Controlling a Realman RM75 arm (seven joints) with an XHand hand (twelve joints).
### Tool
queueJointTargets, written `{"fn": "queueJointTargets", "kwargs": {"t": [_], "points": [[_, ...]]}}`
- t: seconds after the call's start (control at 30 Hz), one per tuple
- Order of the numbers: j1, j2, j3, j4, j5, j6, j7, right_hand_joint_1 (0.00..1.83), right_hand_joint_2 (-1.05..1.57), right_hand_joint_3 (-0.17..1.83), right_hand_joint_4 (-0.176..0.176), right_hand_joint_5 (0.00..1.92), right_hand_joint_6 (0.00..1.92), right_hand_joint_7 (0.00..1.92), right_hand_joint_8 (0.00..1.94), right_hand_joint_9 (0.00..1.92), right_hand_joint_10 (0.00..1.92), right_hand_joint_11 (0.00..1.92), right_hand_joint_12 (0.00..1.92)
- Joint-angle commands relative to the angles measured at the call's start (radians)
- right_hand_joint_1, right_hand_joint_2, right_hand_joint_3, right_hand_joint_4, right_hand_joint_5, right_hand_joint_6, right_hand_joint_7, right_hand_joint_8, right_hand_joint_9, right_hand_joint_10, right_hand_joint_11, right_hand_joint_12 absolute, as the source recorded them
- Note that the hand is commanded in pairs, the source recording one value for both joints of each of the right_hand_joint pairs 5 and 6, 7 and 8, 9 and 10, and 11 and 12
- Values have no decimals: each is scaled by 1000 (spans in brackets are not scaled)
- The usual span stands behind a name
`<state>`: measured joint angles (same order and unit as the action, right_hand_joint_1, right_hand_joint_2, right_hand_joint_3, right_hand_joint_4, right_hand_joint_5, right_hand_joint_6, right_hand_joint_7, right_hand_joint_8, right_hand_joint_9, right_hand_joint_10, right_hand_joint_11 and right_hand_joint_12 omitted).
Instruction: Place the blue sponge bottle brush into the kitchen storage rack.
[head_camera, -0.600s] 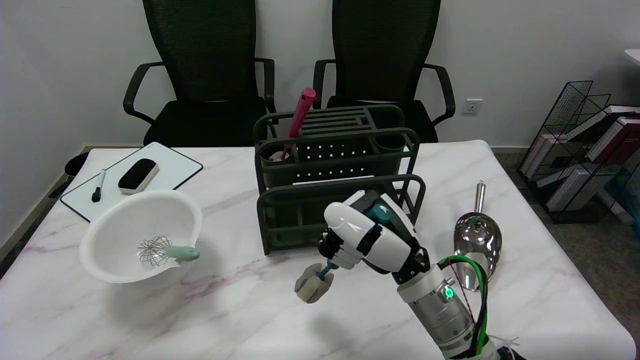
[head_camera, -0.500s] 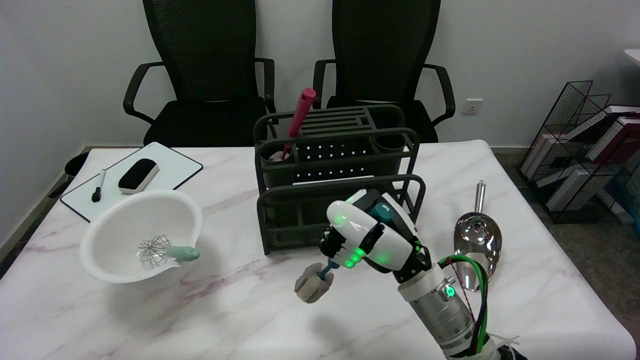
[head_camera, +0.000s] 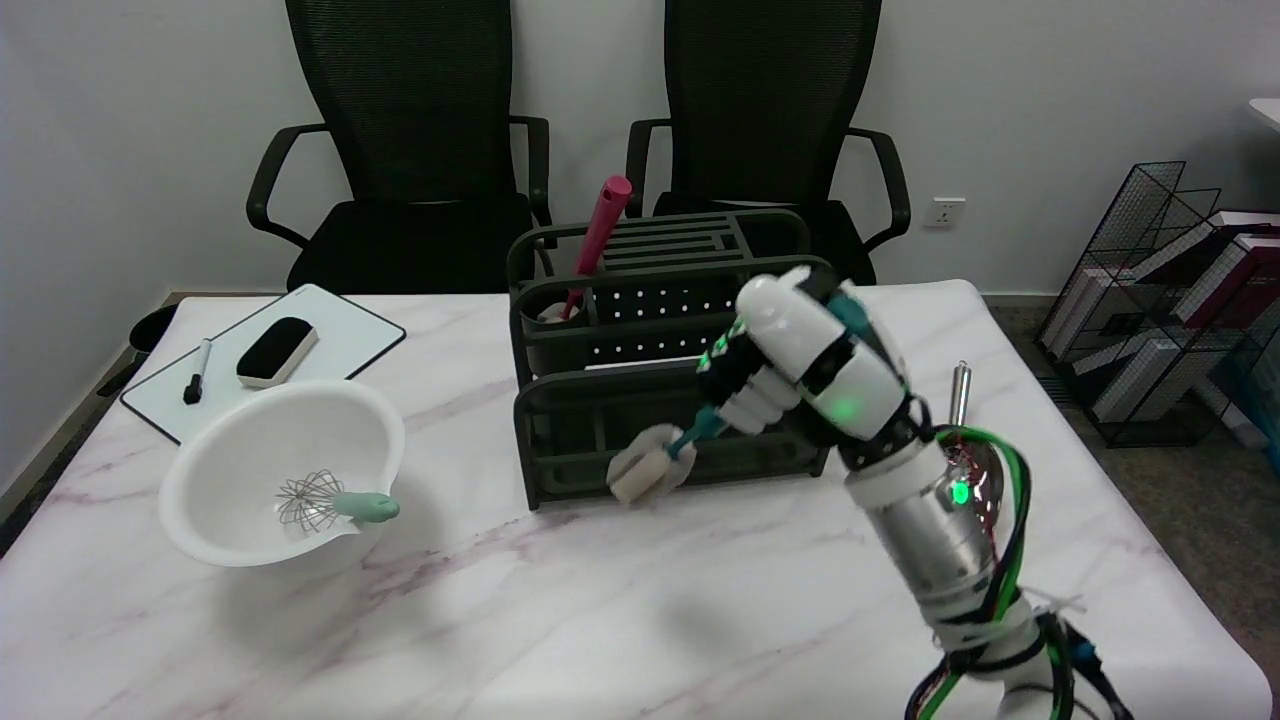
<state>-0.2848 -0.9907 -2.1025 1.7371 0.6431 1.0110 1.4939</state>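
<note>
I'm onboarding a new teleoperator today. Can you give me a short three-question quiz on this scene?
1. What does the right hand hold?
2. True or false: the brush's sponge head is already inside the storage rack.
3. Where is the whisk? A) in the white bowl B) on the whiteboard C) in the rack

Key:
1. The blue sponge bottle brush, by its handle.
2. False; it hangs in front of the rack.
3. A
</note>
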Motion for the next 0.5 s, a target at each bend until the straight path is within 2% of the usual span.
{"fn": "queueJointTargets", "kwargs": {"t": [0.03,0.3,0.5], "points": [[144,103,490,120,131,-368,197,1028,1571,663,0,1920,1920,1920,1920,1920,1920,1920,1920],[193,118,723,116,130,-656,192,1026,1571,567,0,1920,1920,1920,1920,1920,1920,1920,1920],[334,152,730,69,125,-795,191,1013,1571,491,0,1920,1920,1920,1920,1920,1920,1920,1920]]}}
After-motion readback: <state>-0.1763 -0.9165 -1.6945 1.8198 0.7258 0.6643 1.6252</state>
